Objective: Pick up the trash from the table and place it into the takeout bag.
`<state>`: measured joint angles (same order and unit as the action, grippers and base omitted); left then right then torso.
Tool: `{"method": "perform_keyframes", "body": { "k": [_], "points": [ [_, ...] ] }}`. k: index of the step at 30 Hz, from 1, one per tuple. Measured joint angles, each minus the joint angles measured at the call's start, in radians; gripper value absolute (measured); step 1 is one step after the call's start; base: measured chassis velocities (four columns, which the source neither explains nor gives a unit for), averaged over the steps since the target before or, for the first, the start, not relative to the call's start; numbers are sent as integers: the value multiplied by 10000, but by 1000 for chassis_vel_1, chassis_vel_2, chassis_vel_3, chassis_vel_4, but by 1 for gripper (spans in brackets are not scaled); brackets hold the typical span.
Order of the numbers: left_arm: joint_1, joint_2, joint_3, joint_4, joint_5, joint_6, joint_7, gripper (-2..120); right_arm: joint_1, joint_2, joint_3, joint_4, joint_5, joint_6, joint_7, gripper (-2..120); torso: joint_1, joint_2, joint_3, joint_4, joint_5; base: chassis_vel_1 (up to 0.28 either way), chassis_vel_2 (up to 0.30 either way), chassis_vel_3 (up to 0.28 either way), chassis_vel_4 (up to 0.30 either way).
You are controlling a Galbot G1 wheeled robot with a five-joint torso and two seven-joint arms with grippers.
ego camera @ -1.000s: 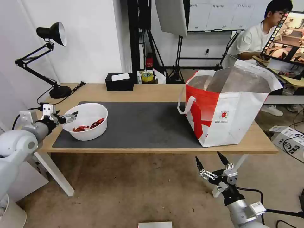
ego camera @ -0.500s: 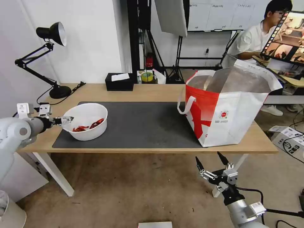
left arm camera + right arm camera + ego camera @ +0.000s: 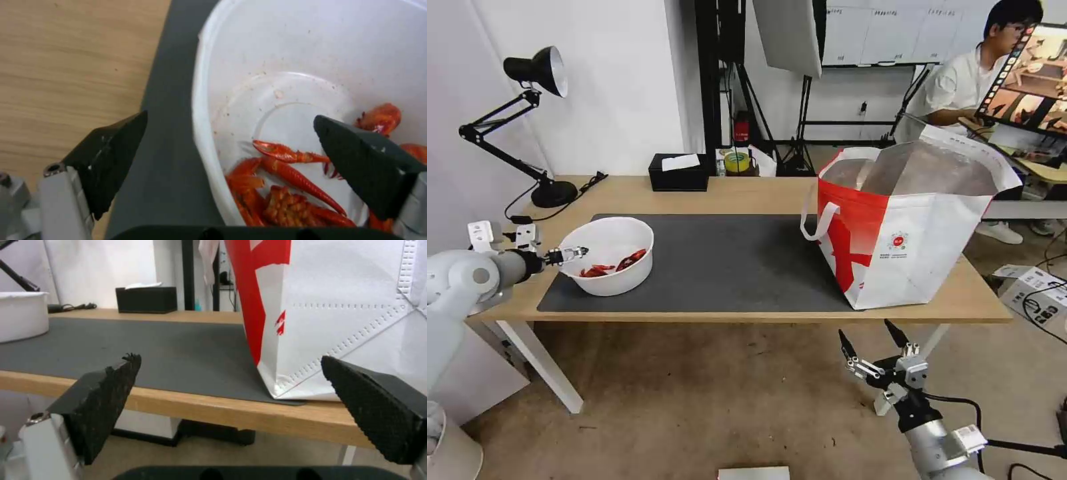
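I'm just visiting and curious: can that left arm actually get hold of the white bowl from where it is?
Probably yes. The left gripper is open, one finger outside the white bowl's near rim and the other over the red crayfish scraps inside, so the wall sits between them, unobstructed.

Before us stands the table (image 3: 740, 195), light wood on white legs, bearing a dark grey mat (image 3: 727, 263). On the mat, right at our left gripper (image 3: 575, 253), sits the white bowl (image 3: 608, 255) — and above our low right gripper (image 3: 872, 345), the takeout bag (image 3: 907, 227). Beyond the mat, farther from both: a black tissue box (image 3: 679, 173) and a desk lamp (image 3: 527, 127).
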<state>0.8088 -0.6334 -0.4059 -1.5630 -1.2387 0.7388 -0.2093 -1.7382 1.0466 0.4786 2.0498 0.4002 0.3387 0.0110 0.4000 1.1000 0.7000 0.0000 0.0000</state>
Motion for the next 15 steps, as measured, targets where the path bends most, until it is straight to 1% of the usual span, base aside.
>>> {"method": "perform_keyframes", "body": {
  "k": [7,9,10,13,14,15],
  "points": [
    [16,-59,40,13,0,-30,-60,99,0,0,0,0,0,0,0,100,0,1,-1,1,4,0,0,0,0],
    [26,-43,62,3,1,-33,-150,92,0,0,0,0,0,0,0,100,0,0,-1,1,3,0,0,0,0],
    [26,-43,62,3,1,-33,-150,92,0,0,0,0,0,0,0,100,0,0,-1,1,3,0,0,0,0],
    [77,-25,66,-68,6,-49,-238,77,0,0,0,0,0,0,0,100,-1,1,0,1,2,0,0,0,0],
    [77,-25,66,-68,6,-49,-238,77,0,0,0,0,0,0,0,100,-1,1,0,1,2,0,0,0,0],
    [93,-16,60,-97,8,-50,-256,73,0,0,0,0,0,0,0,100,-1,1,0,0,1,0,0,0,0]
  ]
}}
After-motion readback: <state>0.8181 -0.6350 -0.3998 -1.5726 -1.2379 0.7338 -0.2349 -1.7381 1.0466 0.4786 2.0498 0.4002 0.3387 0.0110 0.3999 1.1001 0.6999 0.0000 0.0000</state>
